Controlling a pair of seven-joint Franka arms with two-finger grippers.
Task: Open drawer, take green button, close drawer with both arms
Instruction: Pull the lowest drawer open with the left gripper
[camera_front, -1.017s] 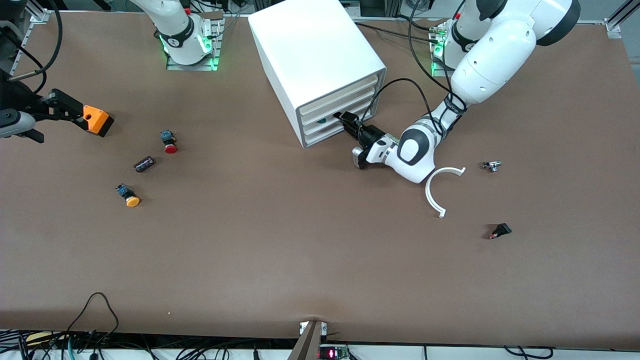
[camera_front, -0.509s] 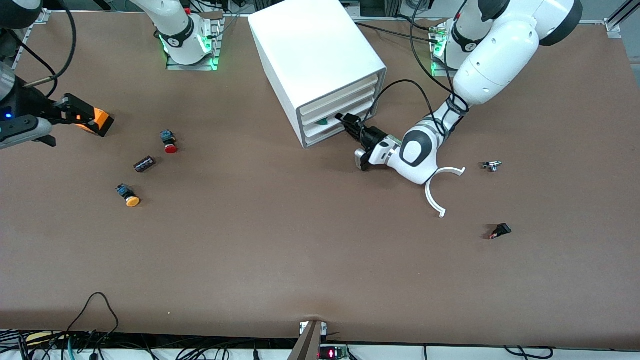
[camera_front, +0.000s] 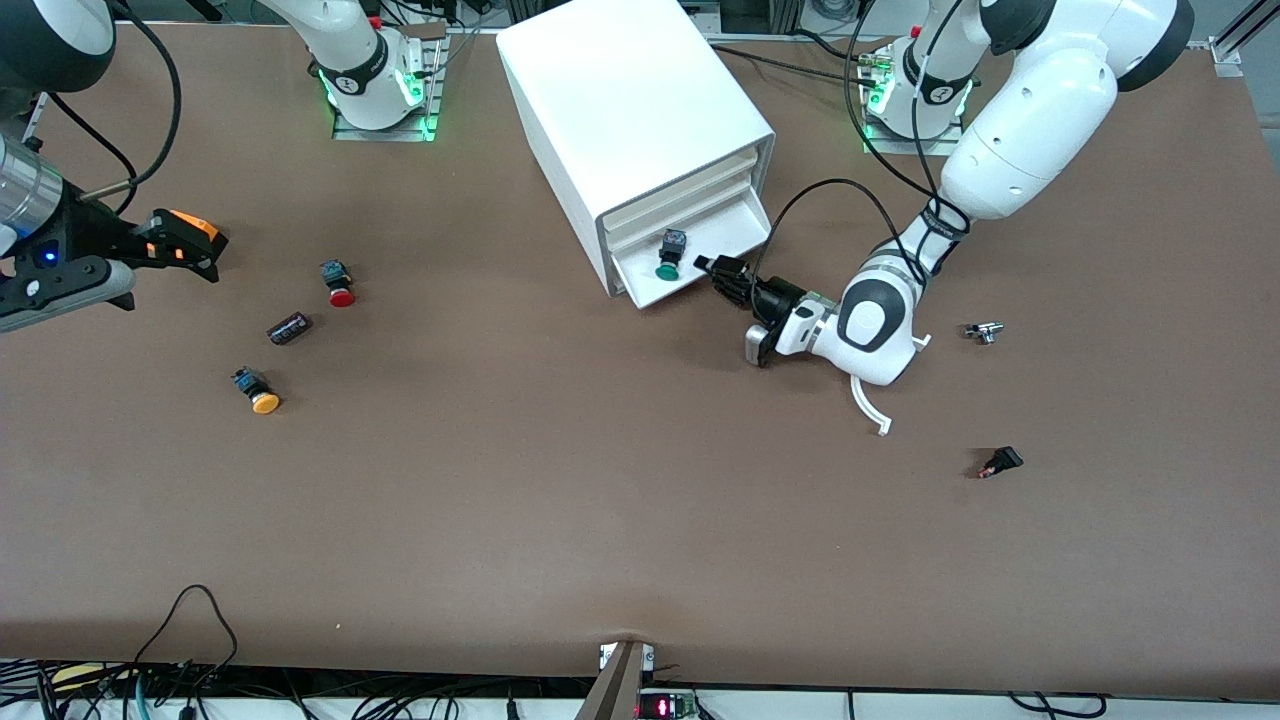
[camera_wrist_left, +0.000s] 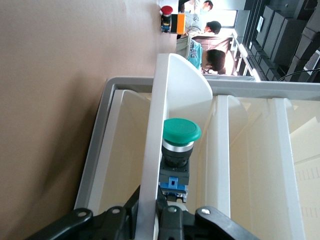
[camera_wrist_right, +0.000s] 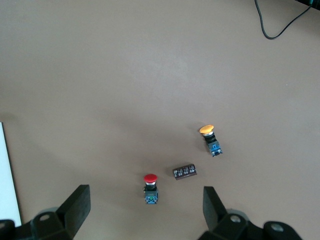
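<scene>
The white cabinet (camera_front: 630, 110) stands mid-table with one of its lower drawers (camera_front: 722, 236) pulled out. The green-capped button (camera_front: 668, 262) lies inside that drawer on its side. My left gripper (camera_front: 724, 270) is shut on the drawer's front edge at the end nearer the left arm. In the left wrist view the gripper (camera_wrist_left: 150, 212) clamps the thin white drawer front (camera_wrist_left: 155, 150), with the button (camera_wrist_left: 181, 132) just inside it. My right gripper (camera_front: 180, 240) hangs open over the table at the right arm's end. In the right wrist view, the right gripper (camera_wrist_right: 145, 205) holds nothing.
A red-capped button (camera_front: 338, 283), a dark cylinder (camera_front: 288, 327) and a yellow-capped button (camera_front: 257, 392) lie near the right gripper. A white curved piece (camera_front: 868, 405) lies partly under the left arm. A small metal part (camera_front: 985, 331) and a small black part (camera_front: 1001, 461) lie beside it.
The left gripper has drawn the drawer out toward the front camera, uncovering the green button. The right gripper has shifted slightly over its end of the table.
</scene>
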